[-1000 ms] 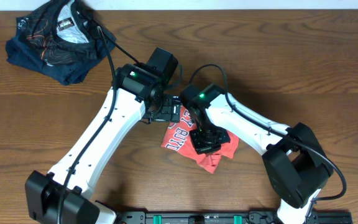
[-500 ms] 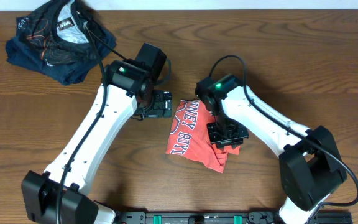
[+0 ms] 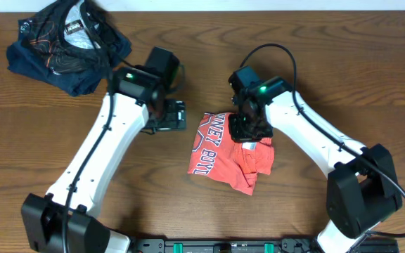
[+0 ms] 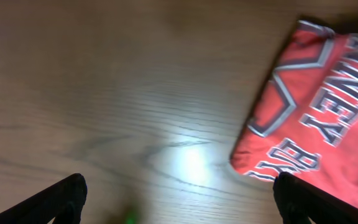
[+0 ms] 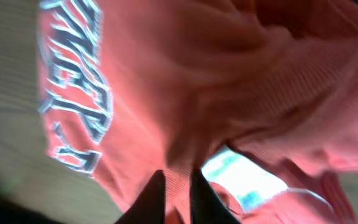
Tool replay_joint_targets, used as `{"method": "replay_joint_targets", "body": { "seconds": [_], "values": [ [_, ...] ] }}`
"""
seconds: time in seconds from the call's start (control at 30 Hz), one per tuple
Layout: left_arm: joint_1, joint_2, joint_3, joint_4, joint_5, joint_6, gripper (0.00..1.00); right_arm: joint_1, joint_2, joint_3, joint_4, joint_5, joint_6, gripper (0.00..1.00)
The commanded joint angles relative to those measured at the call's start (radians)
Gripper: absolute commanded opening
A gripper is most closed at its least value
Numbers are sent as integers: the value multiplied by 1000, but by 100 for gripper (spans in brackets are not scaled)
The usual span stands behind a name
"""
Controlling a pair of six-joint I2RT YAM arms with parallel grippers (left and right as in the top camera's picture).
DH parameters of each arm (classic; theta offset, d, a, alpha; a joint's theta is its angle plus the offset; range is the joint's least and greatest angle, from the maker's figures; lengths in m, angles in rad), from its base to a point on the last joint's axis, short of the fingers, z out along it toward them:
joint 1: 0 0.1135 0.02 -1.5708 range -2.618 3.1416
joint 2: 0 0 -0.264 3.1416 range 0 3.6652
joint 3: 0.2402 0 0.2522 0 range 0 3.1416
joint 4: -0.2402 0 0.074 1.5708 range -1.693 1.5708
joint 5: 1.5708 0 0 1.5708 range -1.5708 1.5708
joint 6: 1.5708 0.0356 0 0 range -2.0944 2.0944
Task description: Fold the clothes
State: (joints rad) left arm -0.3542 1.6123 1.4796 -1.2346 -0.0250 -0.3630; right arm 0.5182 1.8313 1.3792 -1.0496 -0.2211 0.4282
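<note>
— From above, where is the T-shirt (image 3: 220, 154)?

— It lies bunched on the table (image 3: 343, 77), just to the right of the left gripper (image 3: 170, 116) and under the right gripper (image 3: 247, 132), which is above its far right corner. The long axis runs from that far edge toward the arm bases, with the near end leaning a little left. The white lettering (image 3: 206, 144) runs along that axis down the edge nearer the left gripper.

— Anything else up there?

— A dark garment (image 3: 62, 49) lies crumpled well beyond the left gripper, at the far left corner.

— And the left wrist camera?

— The left gripper (image 4: 180, 186) has its jaws spread wide over bare table (image 4: 104, 93), holding nothing. The T-shirt (image 4: 334, 118) is to the right of the fingers (image 4: 67, 199), one rounded corner pointing in between them. The lettering (image 4: 337, 106) slants up and away.

— The right wrist camera?

— Red cloth fills nearly the whole view. The right gripper (image 5: 176, 175) has its fingers (image 5: 151, 196) almost together, empty above the T-shirt (image 5: 185, 81). A white neck tag (image 5: 241, 180) shows just right of the fingers, and the lettering (image 5: 73, 99) runs down the left side, away from the fingers. It is blurred.
</note>
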Motion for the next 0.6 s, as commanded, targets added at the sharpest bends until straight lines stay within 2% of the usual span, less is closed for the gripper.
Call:
{"method": "replay_joint_targets", "body": {
  "seconds": [0.0,0.1,0.37,0.47,0.57],
  "values": [
    [76,2,-5,-21,-25,-9,97,-26,-9,11,13,-115,-59,6],
    [137,2,-5,-31,-24,-9,97,-35,-8,10,22,-148,-72,2],
    [232,2,-5,-56,-24,-8,97,-42,-7,-78,107,-164,-96,5],
    [232,2,-5,-60,-24,-8,97,-56,-7,-136,138,-90,-63,3],
    [232,2,-5,-63,-24,-8,97,-85,-7,-153,93,50,-33,3]
  ]
}}
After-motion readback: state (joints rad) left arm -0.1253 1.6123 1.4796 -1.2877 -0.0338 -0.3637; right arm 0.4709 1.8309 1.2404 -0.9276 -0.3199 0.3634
